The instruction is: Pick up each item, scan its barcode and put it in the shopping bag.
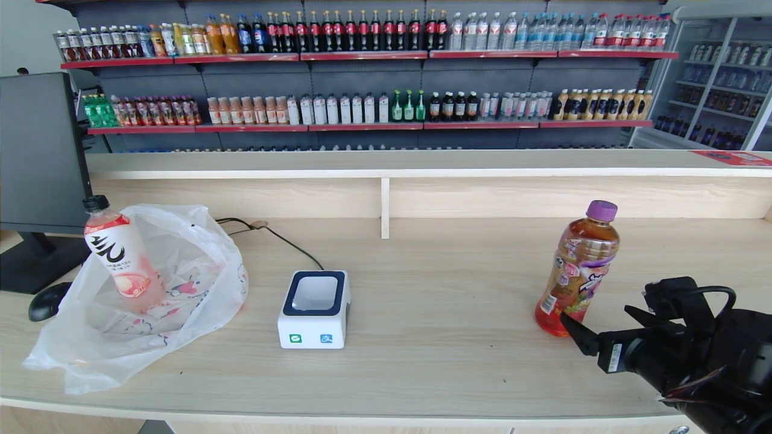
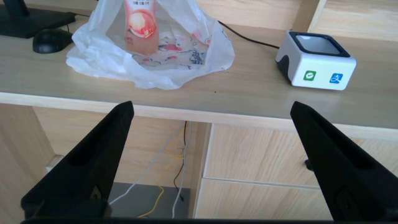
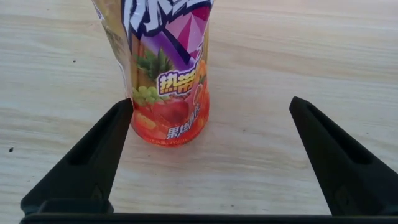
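Right gripper is wide open and holds nothing; I see the juice bottle standing upright just ahead of it, a bit left

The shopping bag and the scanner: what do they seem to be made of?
Shopping bag: probably thin, glossy, see-through plastic film; it crumples, and the lower part of the bottle shows through it.
Scanner: seemingly hard white plastic, smooth, with rounded corners and a dark blue frame around its top window.

Scanner — obstacle between bottle, bag
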You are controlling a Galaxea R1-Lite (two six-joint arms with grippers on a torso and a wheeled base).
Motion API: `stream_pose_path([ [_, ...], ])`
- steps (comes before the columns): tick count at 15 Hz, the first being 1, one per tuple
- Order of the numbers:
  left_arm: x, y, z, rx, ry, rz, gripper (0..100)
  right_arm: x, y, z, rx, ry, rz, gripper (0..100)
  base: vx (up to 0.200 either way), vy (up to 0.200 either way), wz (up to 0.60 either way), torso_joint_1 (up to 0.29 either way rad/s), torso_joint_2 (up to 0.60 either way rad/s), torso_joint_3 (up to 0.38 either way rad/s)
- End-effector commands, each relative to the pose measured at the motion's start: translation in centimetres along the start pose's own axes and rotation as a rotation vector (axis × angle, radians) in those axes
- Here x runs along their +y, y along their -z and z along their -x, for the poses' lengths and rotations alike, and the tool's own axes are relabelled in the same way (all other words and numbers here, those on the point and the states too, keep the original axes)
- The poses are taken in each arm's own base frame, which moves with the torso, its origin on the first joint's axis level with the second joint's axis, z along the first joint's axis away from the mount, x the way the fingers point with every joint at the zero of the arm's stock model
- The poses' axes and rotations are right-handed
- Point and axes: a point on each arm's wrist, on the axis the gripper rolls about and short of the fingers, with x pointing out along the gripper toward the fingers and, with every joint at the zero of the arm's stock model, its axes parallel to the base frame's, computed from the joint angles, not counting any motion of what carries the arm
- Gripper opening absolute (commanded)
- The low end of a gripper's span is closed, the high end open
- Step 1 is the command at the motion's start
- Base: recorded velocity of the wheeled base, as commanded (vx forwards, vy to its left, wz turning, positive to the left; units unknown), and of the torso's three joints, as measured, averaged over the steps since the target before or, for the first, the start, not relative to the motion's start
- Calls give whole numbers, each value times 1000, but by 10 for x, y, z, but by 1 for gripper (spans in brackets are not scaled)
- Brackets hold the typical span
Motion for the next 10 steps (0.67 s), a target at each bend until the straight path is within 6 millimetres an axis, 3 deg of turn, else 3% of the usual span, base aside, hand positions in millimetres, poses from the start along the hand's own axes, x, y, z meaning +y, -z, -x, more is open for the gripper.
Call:
stream_pose_path([
  [1, 0, 0, 0, 1, -1, 1, 100, -1, -1, 2, -6, 4, -2, 100, 0, 0, 0, 0, 0, 0],
  [5, 0, 0, 0, 1, -1, 1, 100, -6, -1, 6, -3, 22, -1, 100, 0, 0, 0, 0, 0, 0],
  [8, 0, 0, 0, 1, -1, 1, 100, 10, -3, 6, -21, -52, 16, 100, 0, 0, 0, 0, 0, 0],
  [10, 0, 0, 0, 1, -1, 1, 100, 10, -6, -2, -37, -44, 11, 100, 0, 0, 0, 0, 0, 0],
])
